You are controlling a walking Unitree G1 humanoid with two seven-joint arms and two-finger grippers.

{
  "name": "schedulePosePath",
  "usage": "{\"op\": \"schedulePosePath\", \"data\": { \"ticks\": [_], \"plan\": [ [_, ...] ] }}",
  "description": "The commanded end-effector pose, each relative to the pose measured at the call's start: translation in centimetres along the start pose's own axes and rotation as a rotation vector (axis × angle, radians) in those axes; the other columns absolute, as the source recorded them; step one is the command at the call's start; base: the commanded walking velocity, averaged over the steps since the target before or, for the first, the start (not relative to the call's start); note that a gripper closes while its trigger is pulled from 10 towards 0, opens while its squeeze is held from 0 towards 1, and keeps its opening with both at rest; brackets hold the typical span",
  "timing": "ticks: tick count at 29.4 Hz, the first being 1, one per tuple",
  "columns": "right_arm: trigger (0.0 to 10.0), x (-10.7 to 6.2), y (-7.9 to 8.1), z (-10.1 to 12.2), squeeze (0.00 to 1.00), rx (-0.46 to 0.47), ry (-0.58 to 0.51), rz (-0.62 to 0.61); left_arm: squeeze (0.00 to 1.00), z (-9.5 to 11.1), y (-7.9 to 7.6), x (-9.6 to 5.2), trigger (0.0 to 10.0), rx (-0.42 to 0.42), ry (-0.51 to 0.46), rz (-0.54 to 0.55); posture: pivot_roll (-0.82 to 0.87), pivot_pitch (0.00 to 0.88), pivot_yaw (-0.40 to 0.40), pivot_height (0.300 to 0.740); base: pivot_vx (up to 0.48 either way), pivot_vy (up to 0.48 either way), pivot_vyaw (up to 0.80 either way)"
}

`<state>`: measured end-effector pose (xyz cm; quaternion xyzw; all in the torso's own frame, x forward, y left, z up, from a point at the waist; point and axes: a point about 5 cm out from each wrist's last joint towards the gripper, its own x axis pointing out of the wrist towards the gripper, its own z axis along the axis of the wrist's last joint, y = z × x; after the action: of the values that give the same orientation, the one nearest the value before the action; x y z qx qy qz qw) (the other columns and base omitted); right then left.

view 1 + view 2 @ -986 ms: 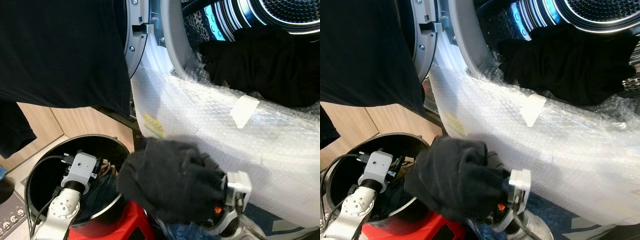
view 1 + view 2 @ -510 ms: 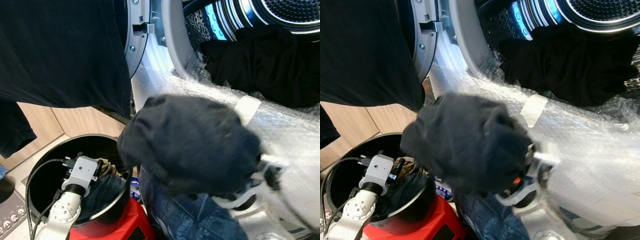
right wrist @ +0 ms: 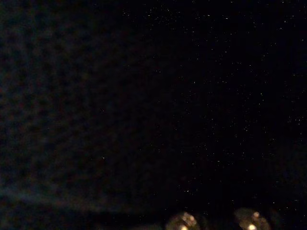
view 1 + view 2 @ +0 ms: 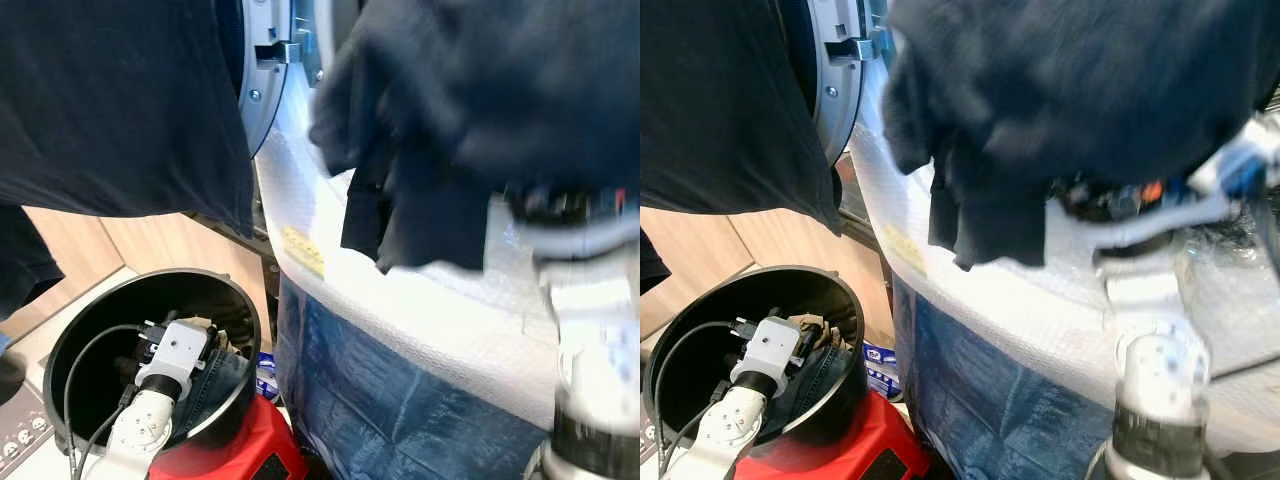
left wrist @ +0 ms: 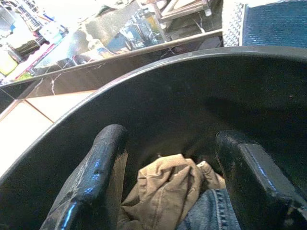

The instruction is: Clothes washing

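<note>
My right gripper (image 4: 1102, 192) is raised high in front of the washer opening. It is shut on a dark garment (image 4: 470, 100) that drapes over it and hides its fingers; the right wrist view is black with fabric. The garment is blurred and covers the drum. My left gripper (image 5: 171, 139) hangs open inside a black bucket (image 4: 238, 312), over a tan cloth (image 5: 168, 191) and blue jeans (image 4: 215, 375). Nothing lies between its fingers (image 5: 103, 163).
Bubble wrap (image 4: 400, 310) and blue film (image 4: 380, 410) cover the washer front. A black cloth (image 4: 110, 100) hangs over the open door (image 4: 262, 70) at left. The bucket stands on a red base (image 4: 240, 450) next to wooden cabinets (image 4: 120, 245).
My right arm has swung the dark garment up from beside the bucket to the drum opening, which it now hides. The left gripper has stayed in the bucket.
</note>
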<state>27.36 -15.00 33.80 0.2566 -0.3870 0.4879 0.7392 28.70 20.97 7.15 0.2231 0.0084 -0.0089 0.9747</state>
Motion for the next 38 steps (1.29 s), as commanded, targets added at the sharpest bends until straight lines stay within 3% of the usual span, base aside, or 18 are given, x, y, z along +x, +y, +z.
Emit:
{"op": "schedulePosePath", "data": {
  "ticks": [1,3,5,7,15,18,22,23,25,28,29,30,32,34,35,38],
  "plan": [
    [0.0,0.6,-0.5,1.3,0.00,-0.062,-0.039,-0.006,0.00,-0.8,-0.4,-0.3,10.0,0.007,0.029,-0.005,0.09,0.086,-0.032,0.740,0.000,0.000,0.00],
    [0.0,2.7,-1.9,1.3,0.00,-0.119,-0.019,-0.023,0.00,-0.7,-0.6,0.0,10.0,0.005,0.026,-0.011,0.08,0.080,-0.022,0.740,0.000,0.000,0.00],
    [0.0,5.1,-2.9,1.8,0.00,-0.103,-0.089,-0.028,0.00,-0.2,-0.4,0.3,10.0,0.009,0.010,-0.012,0.09,0.071,-0.021,0.740,0.000,0.000,0.00],
    [0.0,7.1,-3.9,2.0,0.00,-0.134,-0.092,-0.063,0.00,-0.2,-0.3,0.3,10.0,0.002,0.007,-0.003,0.10,0.066,-0.020,0.740,0.000,0.000,0.00],
    [0.0,11.8,-5.4,5.4,0.00,-0.186,-0.152,-0.121,0.00,-0.1,-0.7,0.2,10.0,-0.006,-0.001,-0.019,0.08,0.061,-0.016,0.740,0.000,0.000,0.00],
    [0.0,13.7,-7.6,5.8,0.00,-0.228,-0.080,-0.296,0.00,-0.1,-1.0,0.3,10.0,-0.009,0.003,-0.030,0.07,0.058,-0.017,0.740,0.000,0.000,0.00],
    [0.0,14.0,-9.2,4.9,0.00,-0.290,0.085,-0.428,0.00,-0.1,-1.4,0.3,10.0,-0.006,0.008,-0.044,0.08,0.055,-0.019,0.740,0.000,0.000,0.00],
    [0.0,14.0,-9.2,4.9,0.00,-0.290,0.085,-0.428,0.00,-0.1,-1.4,0.3,10.0,-0.006,0.008,-0.044,0.08,0.055,-0.019,0.740,0.000,0.000,0.00],
    [0.0,12.8,-11.2,4.5,0.00,-0.449,0.263,-0.650,0.00,-0.2,-1.9,0.1,10.0,-0.017,0.012,-0.048,0.08,0.051,-0.035,0.740,0.000,0.000,0.00],
    [0.0,12.4,-11.8,4.8,0.00,-0.520,0.299,-0.730,0.00,-0.3,-2.1,-0.1,10.0,-0.019,0.015,-0.049,0.08,0.053,-0.038,0.740,0.000,0.000,0.00],
    [0.0,11.4,-12.5,5.4,0.00,-0.616,0.349,-0.863,0.00,-0.4,-2.3,-0.3,10.0,-0.024,0.021,-0.050,0.08,0.053,-0.038,0.740,0.000,0.000,0.00],
    [0.0,11.4,-12.5,5.4,0.00,-0.616,0.349,-0.863,0.00,-0.4,-2.3,-0.3,10.0,-0.024,0.021,-0.050,0.08,0.053,-0.038,0.740,0.000,0.000,0.00],
    [0.0,8.3,-14.1,6.9,0.00,-0.731,0.407,-1.127,0.00,-0.4,-2.8,-0.5,10.0,-0.028,0.019,-0.061,0.08,0.053,-0.035,0.740,0.000,0.000,0.00],
    [0.0,7.4,-14.5,6.6,0.00,-0.779,0.467,-1.163,0.00,-0.4,-2.8,-0.5,10.0,-0.026,0.023,-0.065,0.08,0.047,-0.039,0.740,0.000,0.000,0.00],
    [10.0,6.9,-14.7,6.2,0.00,-0.797,0.508,-1.170,0.00,-0.5,-2.9,-0.5,10.0,-0.027,0.026,-0.067,0.08,0.050,-0.039,0.740,0.000,0.000,0.00],
    [10.0,6.3,-15.0,5.6,0.00,-0.800,0.548,-1.185,0.00,-0.5,-3.0,-0.5,10.0,-0.027,0.028,-0.073,0.08,0.050,-0.041,0.740,0.000,0.000,0.00]
  ]
}}
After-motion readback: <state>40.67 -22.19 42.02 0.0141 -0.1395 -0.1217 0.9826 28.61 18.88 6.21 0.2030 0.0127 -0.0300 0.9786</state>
